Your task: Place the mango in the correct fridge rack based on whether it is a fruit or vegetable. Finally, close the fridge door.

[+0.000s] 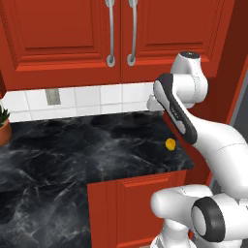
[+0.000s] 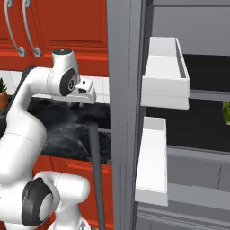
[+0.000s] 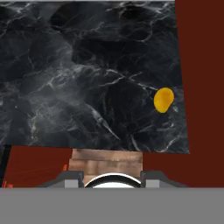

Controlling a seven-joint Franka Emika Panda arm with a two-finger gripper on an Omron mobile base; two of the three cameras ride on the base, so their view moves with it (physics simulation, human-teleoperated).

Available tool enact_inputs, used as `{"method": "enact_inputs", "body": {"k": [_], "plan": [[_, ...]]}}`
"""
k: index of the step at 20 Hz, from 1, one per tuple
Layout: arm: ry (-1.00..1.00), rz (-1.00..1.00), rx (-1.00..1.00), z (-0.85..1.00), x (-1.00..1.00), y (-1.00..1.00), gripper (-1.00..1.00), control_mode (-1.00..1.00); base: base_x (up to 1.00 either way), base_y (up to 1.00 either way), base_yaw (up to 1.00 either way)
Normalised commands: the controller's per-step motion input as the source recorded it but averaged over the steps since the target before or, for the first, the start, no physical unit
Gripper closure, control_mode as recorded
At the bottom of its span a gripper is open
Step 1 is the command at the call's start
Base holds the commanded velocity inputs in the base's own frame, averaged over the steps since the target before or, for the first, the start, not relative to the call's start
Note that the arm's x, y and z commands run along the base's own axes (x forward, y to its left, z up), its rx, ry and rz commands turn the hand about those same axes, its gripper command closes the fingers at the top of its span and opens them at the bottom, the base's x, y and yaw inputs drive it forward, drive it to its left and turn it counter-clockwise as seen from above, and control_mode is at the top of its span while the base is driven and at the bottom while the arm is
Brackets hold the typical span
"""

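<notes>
The mango [image 1: 170,144] is a small yellow-orange fruit lying on the black marble counter [image 1: 72,145] close to its right front corner. In the hand view the mango [image 3: 163,99] lies right of centre, near the counter's edge. My gripper [image 2: 78,103] hangs above the counter, some way over the mango and not touching it. Its fingertips [image 3: 72,177] stand wide apart with nothing between them. The fridge door [image 2: 123,112] is swung open, edge-on to the right base view, with white bins [image 2: 164,72] on its inner face and a dark bar handle [image 2: 94,175].
Red upper cabinets [image 1: 72,38] with grey handles hang over the counter. A potted plant [image 1: 4,126] stands at the counter's far left. A green leafy vegetable [image 2: 226,112] sits on a rack inside the fridge. Red lower cabinets [image 1: 135,208] stand under the counter.
</notes>
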Motion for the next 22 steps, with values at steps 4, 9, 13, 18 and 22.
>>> {"method": "enact_inputs", "body": {"k": [4, 9, 13, 18, 22], "plan": [[-0.05, -0.01, -0.13, -0.37, -0.34, 0.31, -1.00, -1.00, 0.00, 0.00, 0.00], [0.12, -0.33, -0.11, -0.91, 0.21, 0.37, -1.00, -1.00, 0.00, 0.00, 0.00], [0.14, -0.06, -0.01, -0.80, 0.37, -0.29, -1.00, -1.00, 0.00, 0.00, 0.00], [0.03, -0.01, 0.00, -0.30, 0.23, -0.46, -1.00, -1.00, 0.00, 0.00, 0.00], [0.00, -0.05, 0.00, -0.49, 0.12, -0.26, -1.00, -1.00, 0.00, 0.00, 0.00]]}}
